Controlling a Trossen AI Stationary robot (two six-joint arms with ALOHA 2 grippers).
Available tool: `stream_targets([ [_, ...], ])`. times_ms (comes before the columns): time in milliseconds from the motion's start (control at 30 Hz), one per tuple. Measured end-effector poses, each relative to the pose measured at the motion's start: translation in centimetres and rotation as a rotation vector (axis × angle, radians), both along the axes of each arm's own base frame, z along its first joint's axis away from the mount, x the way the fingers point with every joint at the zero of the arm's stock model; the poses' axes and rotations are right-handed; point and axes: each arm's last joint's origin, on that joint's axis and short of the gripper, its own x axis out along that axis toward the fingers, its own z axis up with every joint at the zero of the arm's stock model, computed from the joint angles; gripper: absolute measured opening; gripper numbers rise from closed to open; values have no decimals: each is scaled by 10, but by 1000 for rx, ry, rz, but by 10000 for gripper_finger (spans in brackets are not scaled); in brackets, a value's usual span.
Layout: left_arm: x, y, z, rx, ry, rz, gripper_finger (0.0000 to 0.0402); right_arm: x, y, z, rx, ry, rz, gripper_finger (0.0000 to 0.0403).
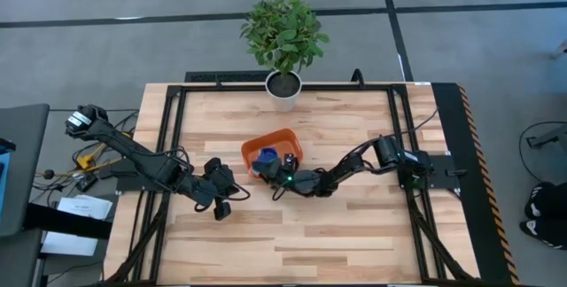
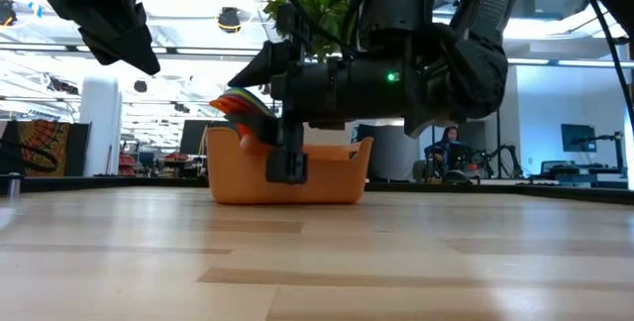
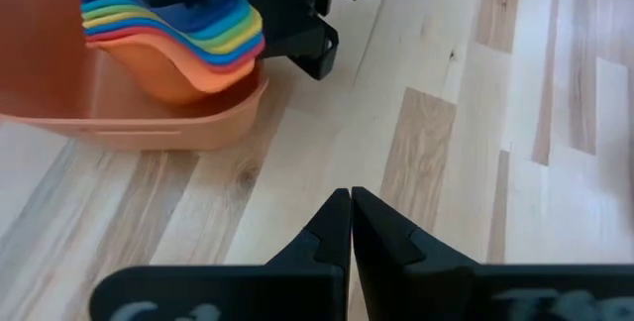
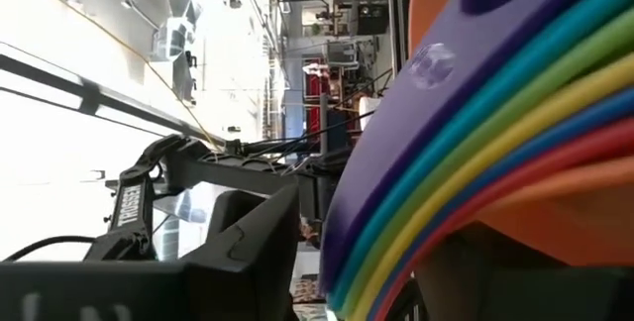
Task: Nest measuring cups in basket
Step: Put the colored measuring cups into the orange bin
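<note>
Item: nested measuring cups (image 3: 178, 39), stacked in the basket (image 1: 273, 151), centre of the high view.

Right gripper (image 1: 285, 165) at the stack; fingers part open. Left gripper (image 3: 351, 224) pressed together, empty, lower left. Advice: seat stack level, release gently, withdraw clear of basket wall.

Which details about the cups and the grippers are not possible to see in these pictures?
- Right gripper fingertip contact: high view too small; low view hides it behind its body.
- Measuring cups: bowls overlap in the left wrist view, count unsure.
- Basket interior: its wall blocks the low view.
- Left gripper: shut, clear of the basket.
</note>
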Motion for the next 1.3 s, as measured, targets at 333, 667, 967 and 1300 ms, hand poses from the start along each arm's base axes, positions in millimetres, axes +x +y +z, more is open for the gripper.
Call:
stream_targets([
  [333, 0, -1, 0, -37, 9, -5, 0, 0, 14, 3, 45, -29, 66, 169],
  [667, 0, -1, 0, -58, 8, 12, 0, -2, 30, 1, 84, -15, 108, 167],
  [967, 0, -1, 0, -79, 8, 25, 0, -7, 47, 1, 105, -22, 145, 158],
  [1300, 0, -2, 0, -104, 15, 20, 0, -15, 73, 0, 165, -40, 152, 157],
])
